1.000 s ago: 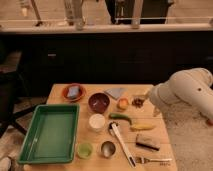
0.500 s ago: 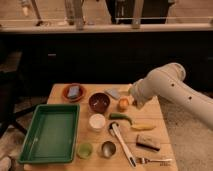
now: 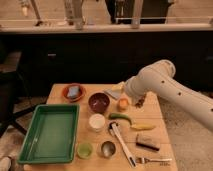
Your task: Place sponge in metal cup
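"Swung over from the right since a second ago, has it?"
"Yes. The arm [image 3: 165, 85] has come across the table [image 3: 159, 114], and the gripper [image 3: 128, 96] now hangs just right of the dark bowl [image 3: 99, 102], over the orange fruit [image 3: 123, 104]."
"Jaws?"
"Spread wide, holding nothing."
"And the sponge [image 3: 73, 91]?"
"On the orange plate [image 3: 65, 95], behind and left of the bowl, untouched."
"The metal cup [image 3: 107, 148]?"
"In front of the bowl, past the white cup [image 3: 96, 122], beside the green cup [image 3: 84, 149]."
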Controlling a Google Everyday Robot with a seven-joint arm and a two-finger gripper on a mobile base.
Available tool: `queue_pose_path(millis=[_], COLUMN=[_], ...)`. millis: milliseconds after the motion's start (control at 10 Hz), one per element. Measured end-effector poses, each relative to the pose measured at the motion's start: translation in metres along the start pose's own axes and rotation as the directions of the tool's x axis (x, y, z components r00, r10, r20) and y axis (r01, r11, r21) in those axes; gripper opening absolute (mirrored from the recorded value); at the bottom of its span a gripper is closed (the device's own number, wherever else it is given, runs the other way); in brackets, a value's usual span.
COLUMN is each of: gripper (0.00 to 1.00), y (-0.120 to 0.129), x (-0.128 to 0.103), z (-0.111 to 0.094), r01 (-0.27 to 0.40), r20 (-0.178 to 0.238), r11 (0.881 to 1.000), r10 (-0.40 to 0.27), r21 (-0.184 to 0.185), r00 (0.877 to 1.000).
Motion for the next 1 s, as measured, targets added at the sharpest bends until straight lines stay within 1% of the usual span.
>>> queue_pose_path(millis=[500, 700, 900, 1000], gripper=[0.8, 0.8, 0.8, 0.8], y=[-0.034, -0.063, -0.08, -0.09], x=[0.001, 0.008, 0.019, 0.022], z=[0.014, 0.024, 0.026, 0.028], r01=[0.082, 0.115, 0.132, 0.144], r20=[0.006, 0.016, 0.016, 0.018], r11=[0.996, 0.993, 0.99, 0.988], r10=[-0.082, -0.116, -0.133, -0.145], r21=[0.03, 0.041, 0.045, 0.048], r00=[0.997, 0.993, 0.991, 0.989])
